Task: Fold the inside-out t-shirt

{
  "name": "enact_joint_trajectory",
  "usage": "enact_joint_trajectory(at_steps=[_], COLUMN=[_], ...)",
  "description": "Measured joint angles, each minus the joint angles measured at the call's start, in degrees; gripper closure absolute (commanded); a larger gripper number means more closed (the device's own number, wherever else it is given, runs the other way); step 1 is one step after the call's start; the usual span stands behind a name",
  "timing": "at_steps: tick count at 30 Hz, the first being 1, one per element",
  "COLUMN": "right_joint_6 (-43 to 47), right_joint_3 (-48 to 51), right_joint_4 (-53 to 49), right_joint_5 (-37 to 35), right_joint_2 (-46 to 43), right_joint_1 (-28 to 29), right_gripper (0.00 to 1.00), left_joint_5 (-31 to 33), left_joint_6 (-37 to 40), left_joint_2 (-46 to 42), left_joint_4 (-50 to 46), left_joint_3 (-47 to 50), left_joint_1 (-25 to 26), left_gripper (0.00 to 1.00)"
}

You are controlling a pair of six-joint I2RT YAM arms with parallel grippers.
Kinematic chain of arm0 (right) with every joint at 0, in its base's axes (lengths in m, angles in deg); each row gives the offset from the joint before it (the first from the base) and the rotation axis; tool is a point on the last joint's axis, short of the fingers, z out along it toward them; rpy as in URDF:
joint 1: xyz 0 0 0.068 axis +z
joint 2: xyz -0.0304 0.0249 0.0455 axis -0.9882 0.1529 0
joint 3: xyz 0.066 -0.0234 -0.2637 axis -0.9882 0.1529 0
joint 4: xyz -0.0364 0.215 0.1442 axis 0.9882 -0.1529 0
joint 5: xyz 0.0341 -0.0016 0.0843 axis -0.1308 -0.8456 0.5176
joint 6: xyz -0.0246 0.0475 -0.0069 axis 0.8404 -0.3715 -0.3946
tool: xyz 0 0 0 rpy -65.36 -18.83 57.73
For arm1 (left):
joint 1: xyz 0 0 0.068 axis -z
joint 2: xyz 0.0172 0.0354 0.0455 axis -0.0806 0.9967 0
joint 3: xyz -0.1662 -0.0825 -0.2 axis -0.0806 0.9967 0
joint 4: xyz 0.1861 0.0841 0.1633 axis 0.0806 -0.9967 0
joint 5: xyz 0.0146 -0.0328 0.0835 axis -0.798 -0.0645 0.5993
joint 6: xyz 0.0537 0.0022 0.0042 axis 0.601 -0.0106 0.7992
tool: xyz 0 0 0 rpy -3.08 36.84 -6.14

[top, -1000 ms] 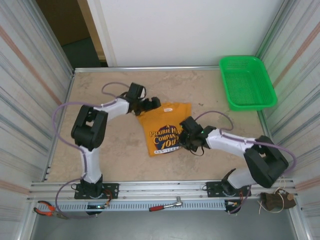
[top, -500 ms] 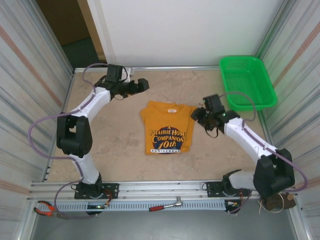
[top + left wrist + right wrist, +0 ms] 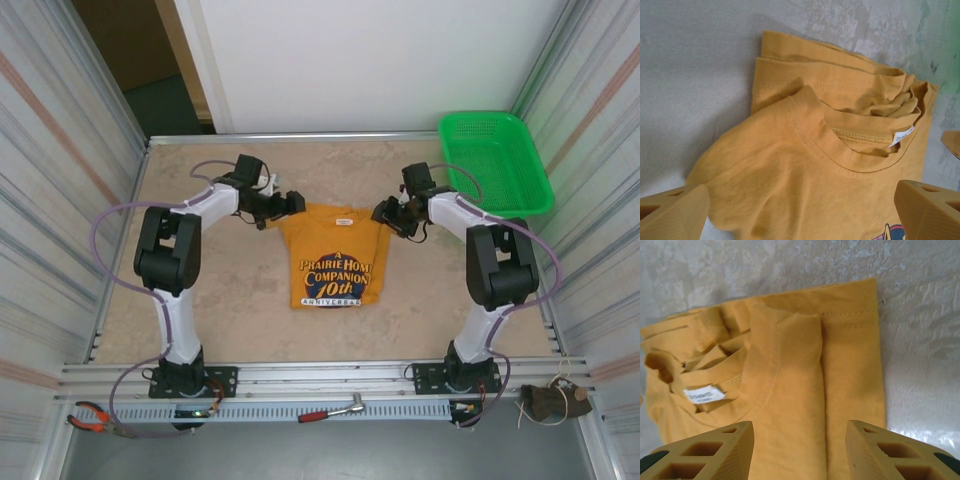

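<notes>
Since both arms have swung back in from the sides, the left gripper [image 3: 290,205] and right gripper [image 3: 383,213] now flank the collar end of the inside-out t-shirt [image 3: 333,255], which lies print-up in the middle of the table [image 3: 230,300]. I judge this sets up another fold. Forearms reach inward with wrists low. The left jaws gape wide and the right jaws are half-open, both apparently empty.

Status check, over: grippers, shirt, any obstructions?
Left gripper open, right gripper open, both at collar end. Mustard-orange cotton t-shirt flat, sides folded in, print up. Green plastic basket stands apart, far corner.
</notes>
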Motion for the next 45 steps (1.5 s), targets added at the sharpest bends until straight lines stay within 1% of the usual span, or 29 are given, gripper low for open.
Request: enact_joint_trajectory(at_steps=[6,7,8,9,11,12,13,14,15,16,21,26,30,35,36,37,38,39,40,42,45], right_joint_6=[-0.1,-0.2,-0.2,-0.3,-0.5,-0.5,-0.6,-0.6,-0.7,-0.7,-0.8,-0.9,-1.1,-1.1,-1.1,-1.1,-1.1,-1.1,-1.0,-1.0,-1.0], right_joint_3=[0.0,0.0,0.0,0.0,-0.3,-0.3,-0.3,-0.3,-0.3,-0.3,-0.3,-0.3,-0.3,-0.2,0.0,0.2,0.5,0.9,1.1,1.7,3.7], right_joint_4=[1.6,2.0,2.4,2.7,3.0,3.3,3.5,3.5,3.5,3.6,4.0,4.2,4.2,4.4,4.5,4.5,4.5,4.5,4.5,4.5,4.5], right_joint_5=[-0.2,-0.2,-0.2,-0.2,-0.1,-0.1,-0.1,-0.2,-0.2,-0.2,-0.1,-0.1,0.0,0.2,0.3,0.4,0.5,0.5,0.5,0.5,0.7], right_joint_2=[1.7,1.8,1.9,2.0,2.8,3.2,3.6,4.0,4.3,4.6,4.9,5.3,5.4,5.3,5.0,4.7,4.2,3.7,3.2,2.2,0.0], right_joint_1=[-0.5,-0.8,-1.0,-1.2,-1.5,-1.5,-1.6,-1.6,-1.6,-1.6,-1.8,-2.3,-2.6,-3.2,-3.4,-3.7,-4.0,-4.3,-4.7,-5.2,-5.7], right_gripper=[0.51,0.51,0.52,0.52,0.54,0.54,0.54,0.55,0.55,0.56,0.56,0.55,0.53,0.51,0.51,0.51,0.51,0.52,0.53,0.55,0.6], left_joint_5=[-2.1,-2.5,-2.9,-3.3,-4.0,-4.2,-4.2,-4.2,-4.2,-4.1,-3.8,-5.6,-6.2,-5.3,-5.0,-4.7,-4.6,-4.2,-3.9,-4.2,-3.5], left_joint_6=[-0.9,-1.2,-1.5,-1.9,-2.4,-2.8,-2.9,-2.9,-3.1,-3.0,-3.6,-6.0,-8.2,-10.8,-11.3,-11.6,-11.6,-11.8,-11.8,-11.5,-10.9], left_joint_2=[3.1,3.7,4.3,4.9,6.3,6.6,6.8,6.8,6.7,6.4,2.4,-2.6,-1.4,4.0,5.3,6.5,7.3,8.2,8.5,8.1,5.7], left_joint_4=[0.9,1.3,1.6,1.8,2.7,3.2,3.5,3.7,4.0,4.7,8.7,17.5,22.4,25.4,25.7,25.8,25.8,25.7,25.5,25.7,25.2], left_joint_3=[-1.2,-1.5,-1.7,-2.1,-3.0,-3.0,-3.0,-3.0,-3.0,-3.0,-0.6,3.3,3.1,2.9,2.9,2.9,2.9,2.9,2.9,2.7,2.8], left_joint_1=[1.0,1.3,1.3,1.4,1.7,1.8,1.9,1.9,2.0,2.0,2.3,2.3,2.1,0.3,-0.2,-0.7,-1.0,-1.4,-1.8,-2.4,-3.2], left_gripper=[0.14,0.17,0.22,0.3,0.53,0.61,0.71,0.85,0.94,1.0,1.0,1.0,1.0,1.0,0.97,0.79,0.64,0.52,0.44,0.34,0.3])
